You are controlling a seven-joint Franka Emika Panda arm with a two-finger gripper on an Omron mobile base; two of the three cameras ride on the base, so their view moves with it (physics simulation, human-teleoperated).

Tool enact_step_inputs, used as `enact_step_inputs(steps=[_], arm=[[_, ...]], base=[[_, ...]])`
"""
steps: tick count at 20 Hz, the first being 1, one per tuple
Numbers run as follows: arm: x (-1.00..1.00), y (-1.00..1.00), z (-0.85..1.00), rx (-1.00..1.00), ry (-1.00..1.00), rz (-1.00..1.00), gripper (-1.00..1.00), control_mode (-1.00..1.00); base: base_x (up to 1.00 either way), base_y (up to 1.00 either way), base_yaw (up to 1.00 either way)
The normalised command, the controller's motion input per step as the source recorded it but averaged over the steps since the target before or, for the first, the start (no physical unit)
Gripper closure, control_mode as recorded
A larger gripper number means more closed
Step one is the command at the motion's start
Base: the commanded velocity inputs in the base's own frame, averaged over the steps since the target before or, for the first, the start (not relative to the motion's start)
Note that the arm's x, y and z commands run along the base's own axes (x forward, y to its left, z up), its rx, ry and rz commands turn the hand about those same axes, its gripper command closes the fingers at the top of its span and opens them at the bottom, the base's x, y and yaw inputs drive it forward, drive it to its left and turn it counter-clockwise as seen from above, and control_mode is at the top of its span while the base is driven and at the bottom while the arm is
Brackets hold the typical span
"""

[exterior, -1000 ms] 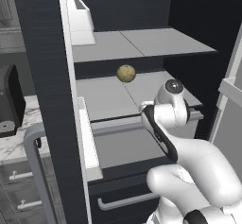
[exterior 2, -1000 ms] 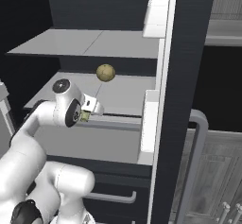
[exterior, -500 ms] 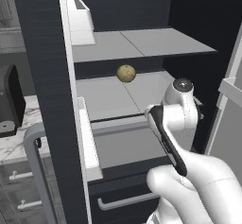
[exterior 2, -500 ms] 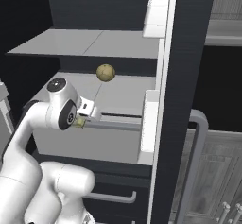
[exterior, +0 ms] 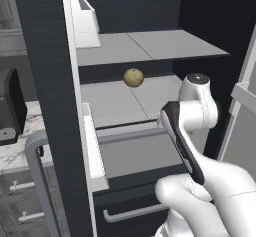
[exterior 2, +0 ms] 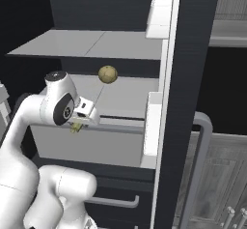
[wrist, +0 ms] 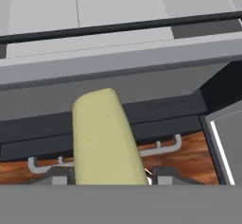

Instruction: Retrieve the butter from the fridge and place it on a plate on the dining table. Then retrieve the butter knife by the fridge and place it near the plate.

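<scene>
We have the butter [wrist: 105, 138] clamped in the claw [wrist: 106, 175], the pale stick jutting straight out between its fingers, just in front of the open fridge [exterior: 47, 71]. Left of the claw stands the fridge's dark door edge. Directly ahead of the claw runs the grey drawer front [wrist: 118, 60], with flat grey shelves [exterior: 150, 43] behind it. Beyond the claw, on the middle shelf, a tan ball [exterior 2: 108, 74] sits well apart.

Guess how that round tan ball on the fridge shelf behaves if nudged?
The ball looks near-spherical and sits loose on a flat shelf, so it would probably roll. Nothing beside it would stop it. Its mottled skin looks firm, likely not fragile.
</scene>
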Motion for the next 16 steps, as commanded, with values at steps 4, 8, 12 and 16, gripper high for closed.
enact_step_inputs(steps=[4,8,12,16], arm=[[-0.76,-0.03,0.00,0.13,-0.12,0.06,1.00,-1.00],[-0.34,0.16,0.00,-0.01,-0.14,0.02,1.00,-1.00],[-0.01,0.05,-0.01,-0.06,0.04,0.00,1.00,-1.00],[-0.01,0.00,0.00,0.00,0.00,0.00,1.00,-1.00]], base=[[0.00,0.00,0.00],[0.00,0.00,0.00],[0.00,0.00,0.00],[0.00,0.00,0.00]])
